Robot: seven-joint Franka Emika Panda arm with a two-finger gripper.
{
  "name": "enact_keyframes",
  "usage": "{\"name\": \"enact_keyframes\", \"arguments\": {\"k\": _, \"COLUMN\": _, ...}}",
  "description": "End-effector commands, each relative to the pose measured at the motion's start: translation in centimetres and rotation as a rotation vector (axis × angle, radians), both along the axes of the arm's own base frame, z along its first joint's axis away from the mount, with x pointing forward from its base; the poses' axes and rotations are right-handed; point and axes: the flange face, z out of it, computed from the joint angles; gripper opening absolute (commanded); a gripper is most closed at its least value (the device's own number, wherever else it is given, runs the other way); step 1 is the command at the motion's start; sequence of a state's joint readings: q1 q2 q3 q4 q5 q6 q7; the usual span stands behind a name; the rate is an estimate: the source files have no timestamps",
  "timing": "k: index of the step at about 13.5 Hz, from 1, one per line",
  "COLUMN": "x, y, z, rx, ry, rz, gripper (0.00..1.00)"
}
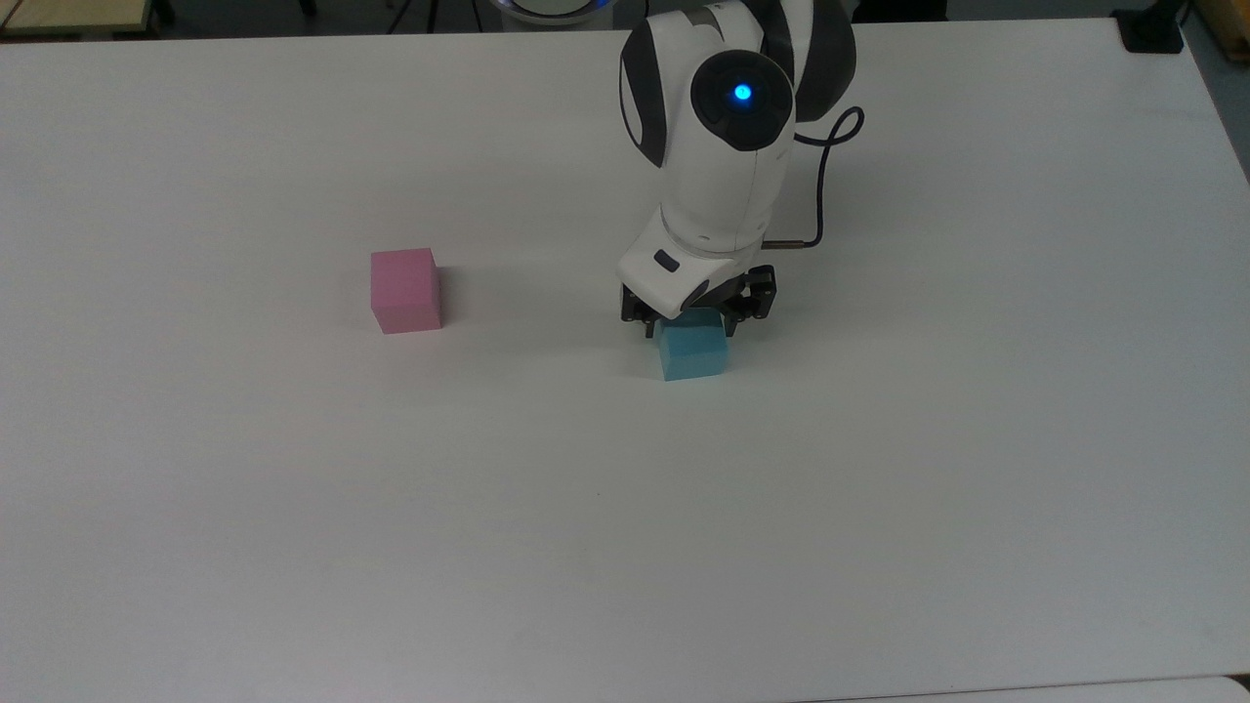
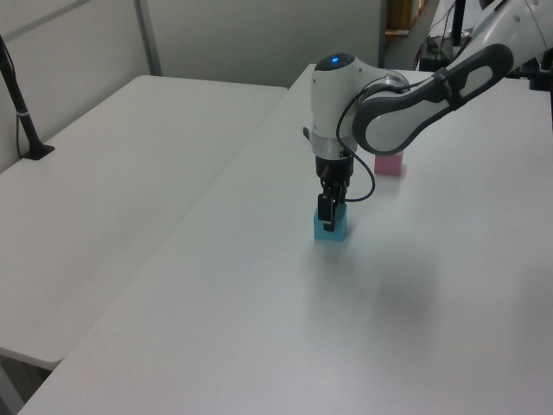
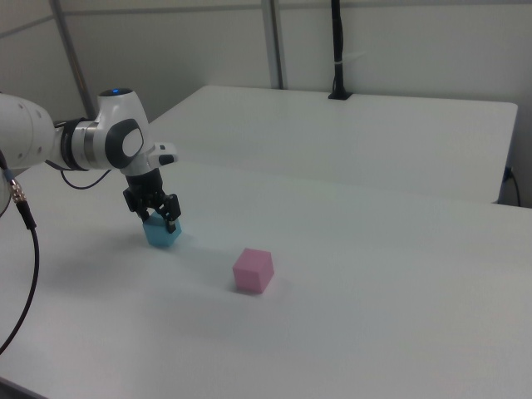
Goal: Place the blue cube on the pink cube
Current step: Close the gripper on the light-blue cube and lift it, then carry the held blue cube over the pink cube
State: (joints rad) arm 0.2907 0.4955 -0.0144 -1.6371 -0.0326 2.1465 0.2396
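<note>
While the blue cube (image 1: 692,351) sits on the table (image 1: 293,488), tool (image 1: 692,327) wide open astride it.

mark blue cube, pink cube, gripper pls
blue cube (image 1: 695,356): top view, its front face below the gripper.
pink cube (image 1: 403,276): top view, middle of its top face.
gripper (image 1: 691,324): top view, midway between its fingertips, fingers either side of the blue cube.

tool (image 1: 691,329) low, fingers apart, pointing down
</note>
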Motion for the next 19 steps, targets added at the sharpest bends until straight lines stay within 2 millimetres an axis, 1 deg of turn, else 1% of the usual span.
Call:
{"name": "enact_keyframes", "arguments": {"k": 1, "x": 0.2, "y": 0.5, "z": 0.9, "rx": -0.008, "ry": -0.037, "rz": -0.101, "gripper": 0.66}}
{"name": "enact_keyframes", "arguments": {"k": 2, "x": 0.3, "y": 0.3, "z": 1.7, "rx": -0.003, "ry": -0.048, "rz": -0.137, "gripper": 0.66}}
{"name": "enact_keyframes", "arguments": {"k": 3, "x": 0.2, "y": 0.3, "z": 2.4, "rx": -0.001, "ry": -0.053, "rz": -0.137, "gripper": 0.66}}
{"name": "enact_keyframes", "arguments": {"k": 4, "x": 0.1, "y": 0.1, "z": 3.5, "rx": 0.003, "ry": -0.065, "rz": -0.137, "gripper": 0.66}}
{"name": "enact_keyframes", "arguments": {"k": 7, "x": -0.1, "y": -0.9, "z": 5.3, "rx": -0.001, "ry": -0.061, "rz": -0.148, "gripper": 0.66}}
{"name": "enact_keyframes", "arguments": {"k": 9, "x": -0.5, "y": -1.8, "z": 7.3, "rx": -0.011, "ry": -0.059, "rz": -0.152, "gripper": 0.65}}
{"name": "enact_keyframes", "arguments": {"k": 10, "x": -0.9, "y": -2.8, "z": 9.0, "rx": -0.019, "ry": -0.053, "rz": -0.148, "gripper": 0.65}}
{"name": "enact_keyframes", "arguments": {"k": 11, "x": -1.0, "y": -4.1, "z": 10.1, "rx": -0.023, "ry": -0.047, "rz": -0.147, "gripper": 0.65}}
{"name": "enact_keyframes", "arguments": {"k": 12, "x": -1.1, "y": -5.5, "z": 11.6, "rx": -0.022, "ry": -0.054, "rz": -0.148, "gripper": 0.64}}
{"name": "enact_keyframes", "arguments": {"k": 13, "x": -1.2, "y": -6.6, "z": 13.4, "rx": -0.017, "ry": -0.074, "rz": -0.142, "gripper": 0.60}}
{"name": "enact_keyframes", "arguments": {"k": 14, "x": -1.4, "y": -8.8, "z": 15.1, "rx": -0.019, "ry": -0.075, "rz": -0.149, "gripper": 0.60}}
{"name": "enact_keyframes", "arguments": {"k": 15, "x": -1.7, "y": -9.7, "z": 16.1, "rx": -0.021, "ry": -0.080, "rz": -0.137, "gripper": 0.61}}
{"name": "enact_keyframes", "arguments": {"k": 16, "x": -2.1, "y": -11.9, "z": 18.0, "rx": -0.025, "ry": -0.094, "rz": -0.129, "gripper": 0.61}}
{"name": "enact_keyframes", "arguments": {"k": 17, "x": -2.6, "y": -13.2, "z": 18.9, "rx": -0.031, "ry": -0.087, "rz": -0.113, "gripper": 0.61}}
{"name": "enact_keyframes", "arguments": {"k": 18, "x": -3.4, "y": -15.5, "z": 20.3, "rx": -0.031, "ry": -0.070, "rz": -0.079, "gripper": 0.61}}
{"name": "enact_keyframes", "arguments": {"k": 19, "x": -3.9, "y": -17.4, "z": 21.3, "rx": -0.033, "ry": -0.065, "rz": -0.052, "gripper": 0.61}}
